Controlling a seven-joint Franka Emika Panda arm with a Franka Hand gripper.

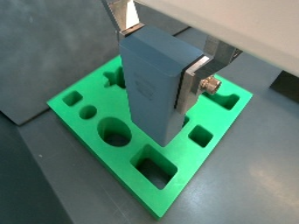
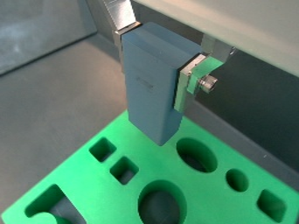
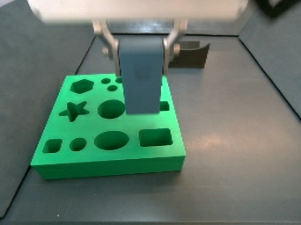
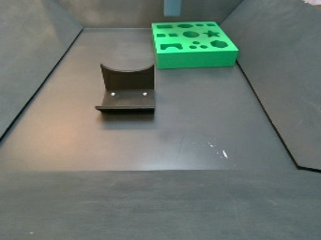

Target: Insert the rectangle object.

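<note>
The gripper (image 1: 162,63) grasps the rectangle object (image 1: 153,86) near its top, a silver finger (image 1: 194,75) pressed flat on each of two opposite sides, and holds it upright above the green board (image 1: 173,199); in a side view the gripper (image 3: 139,35) hangs over the board's middle with the rectangle object (image 3: 141,75) hiding part of the surface behind it. Whether the block's lower end touches the board cannot be told, though in a wrist view it seems to hang just clear of it. To do this step well, I judge the block should stay vertical, have its faces squared to the edges of the rectangular hole (image 3: 156,137), be centred over that opening, and come down slowly without forcing. Every visible hole in the green board (image 3: 174,159) is empty: star, hexagon, circles and squares alike. The dark brown notched block (image 4: 126,88) stands well apart on the floor.
</note>
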